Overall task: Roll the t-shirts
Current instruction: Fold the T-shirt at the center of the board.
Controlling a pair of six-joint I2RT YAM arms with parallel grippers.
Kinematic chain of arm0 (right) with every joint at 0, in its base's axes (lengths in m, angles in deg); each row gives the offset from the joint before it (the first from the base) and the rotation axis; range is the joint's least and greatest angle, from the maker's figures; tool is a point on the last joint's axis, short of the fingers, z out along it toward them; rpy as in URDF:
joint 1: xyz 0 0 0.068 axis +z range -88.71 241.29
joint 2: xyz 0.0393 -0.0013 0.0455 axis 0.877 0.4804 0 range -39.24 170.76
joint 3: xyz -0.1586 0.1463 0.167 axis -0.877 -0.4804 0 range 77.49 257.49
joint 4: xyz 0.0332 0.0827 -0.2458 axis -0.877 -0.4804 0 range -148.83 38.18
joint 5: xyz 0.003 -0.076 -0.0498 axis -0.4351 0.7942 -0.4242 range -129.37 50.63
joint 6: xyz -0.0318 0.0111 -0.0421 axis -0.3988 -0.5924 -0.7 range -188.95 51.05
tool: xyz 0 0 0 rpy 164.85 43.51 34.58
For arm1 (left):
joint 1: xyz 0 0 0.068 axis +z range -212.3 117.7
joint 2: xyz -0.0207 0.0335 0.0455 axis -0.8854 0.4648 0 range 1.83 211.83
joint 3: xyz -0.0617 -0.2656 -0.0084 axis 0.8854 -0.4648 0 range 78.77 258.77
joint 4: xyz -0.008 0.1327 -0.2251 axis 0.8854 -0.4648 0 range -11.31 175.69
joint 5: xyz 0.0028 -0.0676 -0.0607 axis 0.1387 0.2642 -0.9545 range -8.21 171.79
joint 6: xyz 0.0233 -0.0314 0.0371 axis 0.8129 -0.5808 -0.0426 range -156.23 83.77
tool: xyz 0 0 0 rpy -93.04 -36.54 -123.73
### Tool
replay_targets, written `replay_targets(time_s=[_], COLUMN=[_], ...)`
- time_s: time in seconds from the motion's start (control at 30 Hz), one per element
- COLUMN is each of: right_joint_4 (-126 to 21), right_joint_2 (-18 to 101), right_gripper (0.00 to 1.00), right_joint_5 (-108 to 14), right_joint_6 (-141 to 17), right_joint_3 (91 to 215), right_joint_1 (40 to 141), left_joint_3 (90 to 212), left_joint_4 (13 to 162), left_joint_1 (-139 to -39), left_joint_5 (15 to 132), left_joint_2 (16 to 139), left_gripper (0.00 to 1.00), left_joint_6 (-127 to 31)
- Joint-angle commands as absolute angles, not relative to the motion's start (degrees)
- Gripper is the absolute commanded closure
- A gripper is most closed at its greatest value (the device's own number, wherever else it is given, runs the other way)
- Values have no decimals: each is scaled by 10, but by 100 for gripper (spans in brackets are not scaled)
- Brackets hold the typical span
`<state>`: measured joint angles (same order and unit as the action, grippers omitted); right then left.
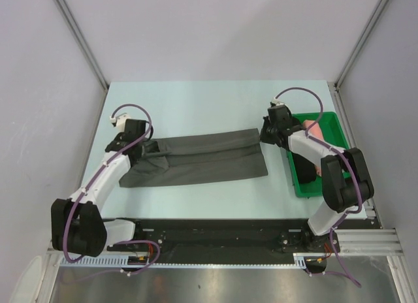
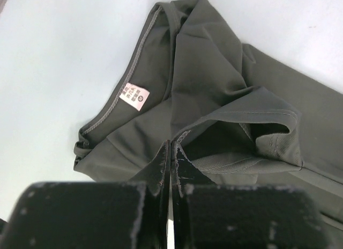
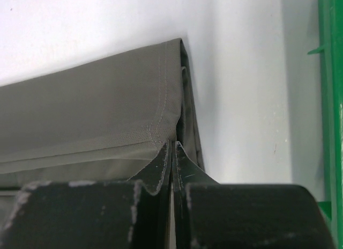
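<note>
Pale tabletop, charcoal t-shirt lying across its middle as a long folded strip. Both pairs pinched shut: left fingers on the collar end, right fingers on the hem corner. Straightening, I'd say; next comes an even roll from one end.

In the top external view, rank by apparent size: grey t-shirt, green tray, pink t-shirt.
1. grey t-shirt.
2. green tray, partly covered.
3. pink t-shirt, mostly hidden, inside the tray.
</note>
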<state>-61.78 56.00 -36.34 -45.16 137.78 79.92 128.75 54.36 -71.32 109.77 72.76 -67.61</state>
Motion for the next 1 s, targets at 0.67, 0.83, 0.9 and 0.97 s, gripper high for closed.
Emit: replay_targets(time_s=[0.67, 0.83, 0.9, 0.97], right_joint_4=[-620, -608, -596, -586], right_joint_2=[466, 436, 453, 473], right_gripper=[62, 55, 60, 63], right_joint_5=[-363, -356, -361, -364], right_joint_6=[-437, -448, -449, -447], right_joint_3=[1296, 1301, 1313, 1322], right_joint_1=[804, 822, 834, 859], left_joint_3=[1171, 1194, 1217, 1234], left_joint_4=[570, 604, 608, 605], left_joint_1=[-692, -692, -694, -706], left_joint_5=[1021, 1008, 982, 976], left_joint_2=[618, 576, 599, 618], left_gripper=[46, 41, 50, 58], left_joint_6=[-794, -744, -728, -729])
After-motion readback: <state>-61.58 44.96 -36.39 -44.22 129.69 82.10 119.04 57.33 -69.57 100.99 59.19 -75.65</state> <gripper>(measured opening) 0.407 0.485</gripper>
